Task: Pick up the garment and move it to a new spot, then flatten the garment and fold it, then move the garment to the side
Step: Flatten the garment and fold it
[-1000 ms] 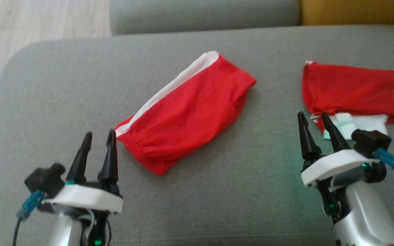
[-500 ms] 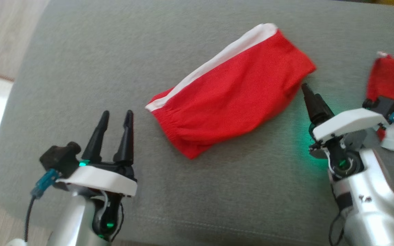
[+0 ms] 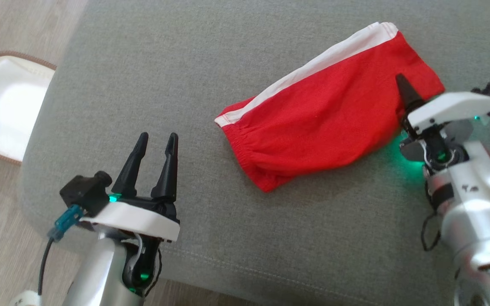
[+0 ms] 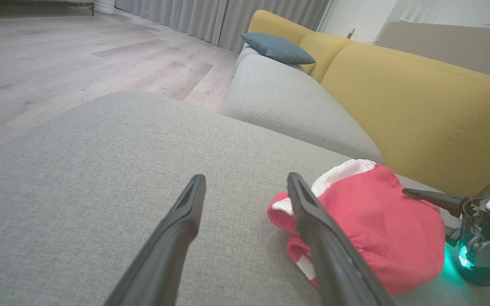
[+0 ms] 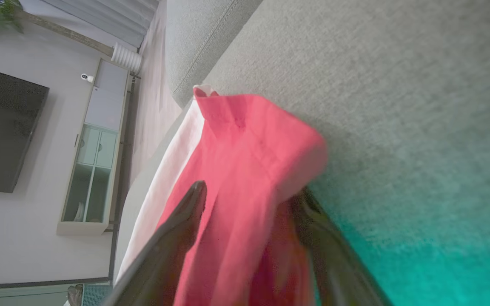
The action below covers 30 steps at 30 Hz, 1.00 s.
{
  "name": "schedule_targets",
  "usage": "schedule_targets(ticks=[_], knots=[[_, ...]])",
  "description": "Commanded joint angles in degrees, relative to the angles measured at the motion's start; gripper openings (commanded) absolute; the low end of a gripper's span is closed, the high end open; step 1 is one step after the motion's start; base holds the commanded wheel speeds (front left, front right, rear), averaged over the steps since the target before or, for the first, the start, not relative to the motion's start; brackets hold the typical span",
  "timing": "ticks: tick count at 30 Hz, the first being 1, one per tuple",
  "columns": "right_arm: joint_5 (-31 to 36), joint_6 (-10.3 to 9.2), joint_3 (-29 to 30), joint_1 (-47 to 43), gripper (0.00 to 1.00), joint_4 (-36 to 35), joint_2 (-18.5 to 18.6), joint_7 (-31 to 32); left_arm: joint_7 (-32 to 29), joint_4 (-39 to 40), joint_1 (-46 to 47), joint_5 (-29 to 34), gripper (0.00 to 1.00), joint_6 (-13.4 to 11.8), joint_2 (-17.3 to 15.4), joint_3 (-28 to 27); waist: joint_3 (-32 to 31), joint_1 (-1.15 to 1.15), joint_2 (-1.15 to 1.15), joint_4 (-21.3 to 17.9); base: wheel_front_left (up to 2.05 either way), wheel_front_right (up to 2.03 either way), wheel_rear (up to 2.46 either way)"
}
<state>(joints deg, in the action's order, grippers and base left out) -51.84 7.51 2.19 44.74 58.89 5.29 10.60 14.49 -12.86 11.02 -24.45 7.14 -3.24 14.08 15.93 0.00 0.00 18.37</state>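
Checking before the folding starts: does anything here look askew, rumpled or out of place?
The red garment lies diagonally across the grey cushion, doubled over and puckered at its elastic end rather than flat. The right gripper straddles its other end with open fingers. Nothing looks spilled or damaged.

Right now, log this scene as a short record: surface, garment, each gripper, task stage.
surface: grey sofa cushion
garment: red shorts with a white side stripe, lying on the cushion
left gripper: open, over the cushion, apart from the shorts
right gripper: open, fingers either side of one end of the shorts, not closed on it
stage: pickup not yet done
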Motion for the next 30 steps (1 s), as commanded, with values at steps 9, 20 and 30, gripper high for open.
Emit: schedule_targets(ticks=[9,20,30], knots=[[0.8,-0.02,-2.8,9.0,1.00,11.8,-2.4,0.6,0.5,2.4,3.3,-0.9,1.00,0.3,0.0,-1.4,2.2,0.00,0.00,1.4,0.00,0.00,0.00],[-11.3,-0.02,-7.7,7.1,0.00,7.3,-2.4,-7.8,0.5,1.2,2.1,-0.6,1.00,0.3,-0.4,-2.7,0.2,0.00,0.00,-3.5,0.00,0.00,0.00],[-22.7,-0.02,-18.4,-0.3,0.00,0.8,-2.4,-18.2,0.5,1.5,0.0,0.0,1.00,0.3,-0.6,-3.1,-3.7,0.00,0.00,-10.0,0.00,0.00,0.00]])
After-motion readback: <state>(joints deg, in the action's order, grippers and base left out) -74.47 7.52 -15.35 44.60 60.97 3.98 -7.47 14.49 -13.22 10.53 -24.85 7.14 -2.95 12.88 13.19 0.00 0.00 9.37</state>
